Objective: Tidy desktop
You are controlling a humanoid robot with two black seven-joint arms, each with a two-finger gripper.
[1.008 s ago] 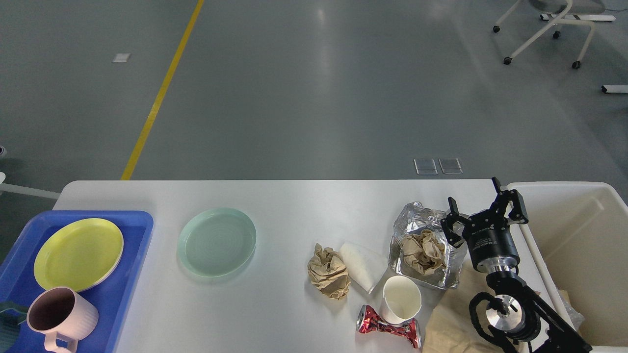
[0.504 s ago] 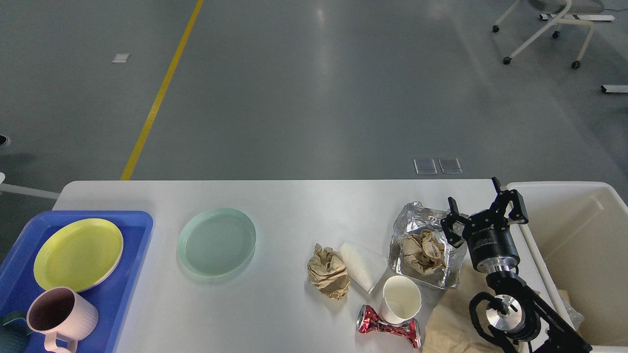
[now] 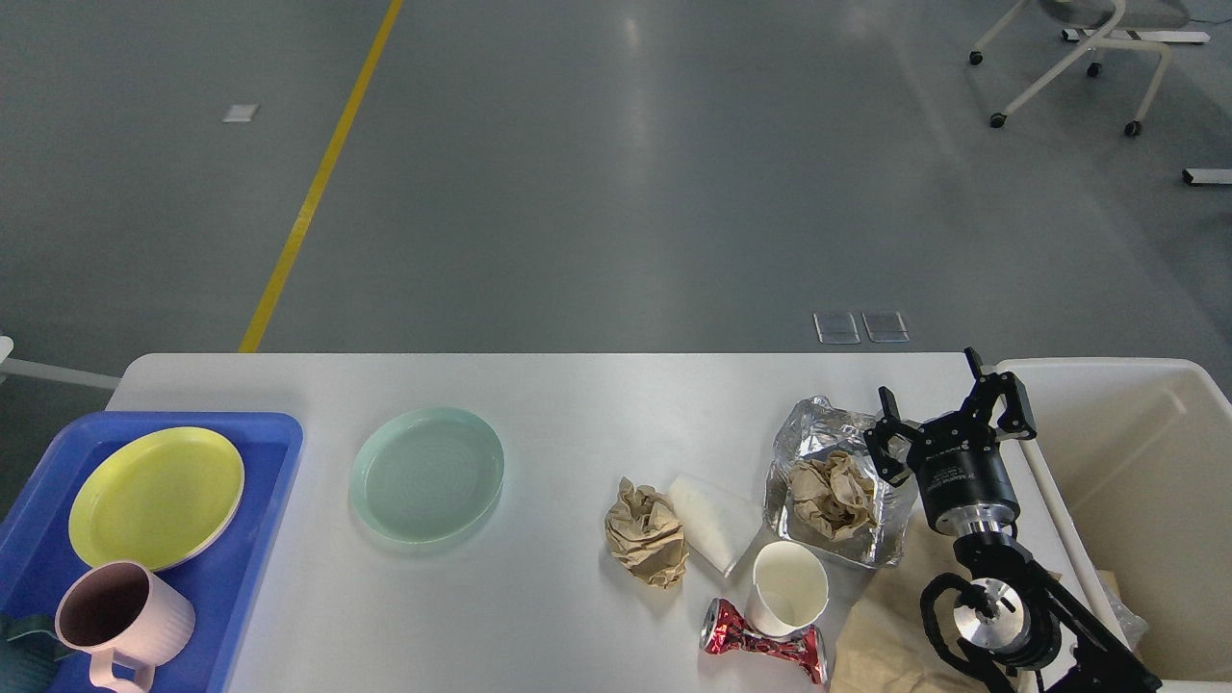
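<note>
The right gripper [image 3: 948,409] hung with its fingers spread and nothing between them, over the white glossy desktop [image 3: 577,404] at its right end, with the crumpled silver foil tray [image 3: 835,493] just to its left.

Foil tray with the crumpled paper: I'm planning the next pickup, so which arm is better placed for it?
Right. The right gripper hangs open beside the foil tray, next to the cream bin; no left arm is in view.
</note>
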